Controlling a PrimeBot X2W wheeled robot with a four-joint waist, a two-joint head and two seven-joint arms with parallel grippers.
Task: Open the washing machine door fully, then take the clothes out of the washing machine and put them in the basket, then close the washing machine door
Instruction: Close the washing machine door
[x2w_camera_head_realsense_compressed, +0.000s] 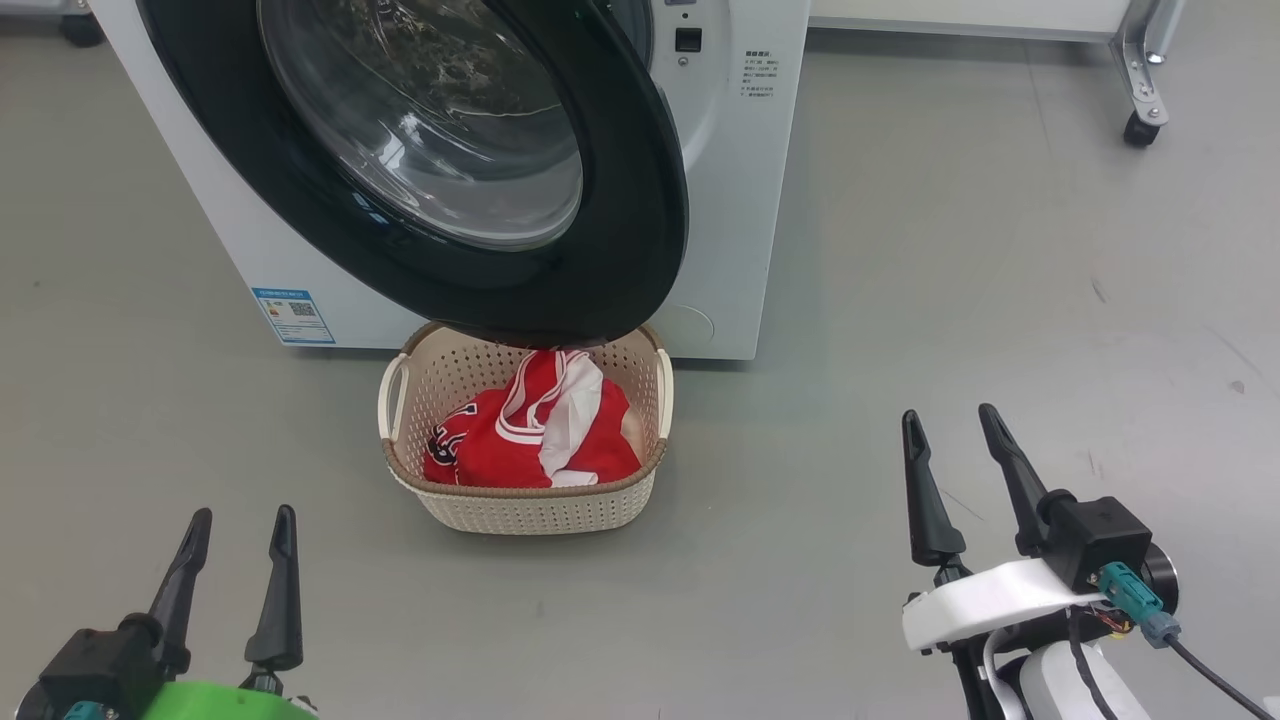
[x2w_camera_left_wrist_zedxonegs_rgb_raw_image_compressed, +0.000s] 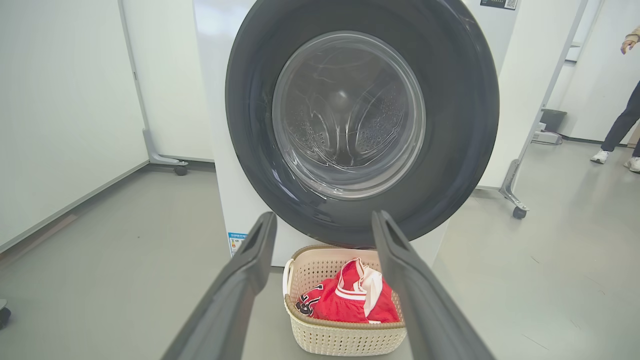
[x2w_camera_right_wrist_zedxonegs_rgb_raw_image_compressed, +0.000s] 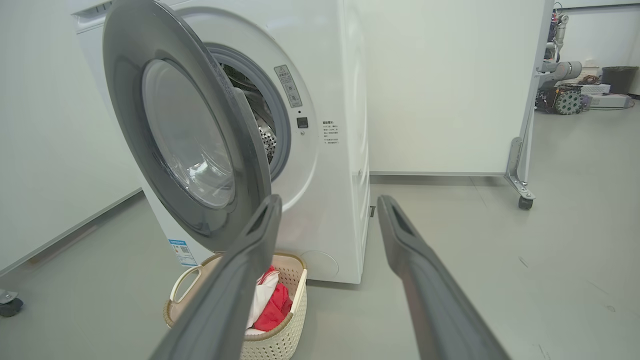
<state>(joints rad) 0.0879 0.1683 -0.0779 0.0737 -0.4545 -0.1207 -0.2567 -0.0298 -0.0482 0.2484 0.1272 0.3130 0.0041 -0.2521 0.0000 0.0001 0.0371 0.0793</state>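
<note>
A: Where are the clothes?
B: The red-and-white clothes (x2w_camera_head_realsense_compressed: 500, 440) lie bunched in the basket (x2w_camera_head_realsense_compressed: 530, 510). It sits on the floor (x2w_camera_head_realsense_compressed: 900, 250) at the foot of the washing machine (x2w_camera_head_realsense_compressed: 740, 150).
A: And the door?
B: The washing machine door (x2w_camera_head_realsense_compressed: 620, 250) stands swung out, partly open. Its black lower rim overhangs the basket's far edge.
A: Grippers?
B: The left gripper (x2w_camera_head_realsense_compressed: 244, 513) and right gripper (x2w_camera_head_realsense_compressed: 949, 412) each have their 2 fingers spread and hold nothing. They are well apart from the basket, 1 to either side.
A: Room to move?
B: Bare grey floor lies open to the right of the machine, up to a wheeled partition (x2w_camera_head_realsense_compressed: 1140, 75). In the left wrist view, a person's legs (x2w_camera_left_wrist_zedxonegs_rgb_raw_image_compressed: 622, 120) stand far off past it.
</note>
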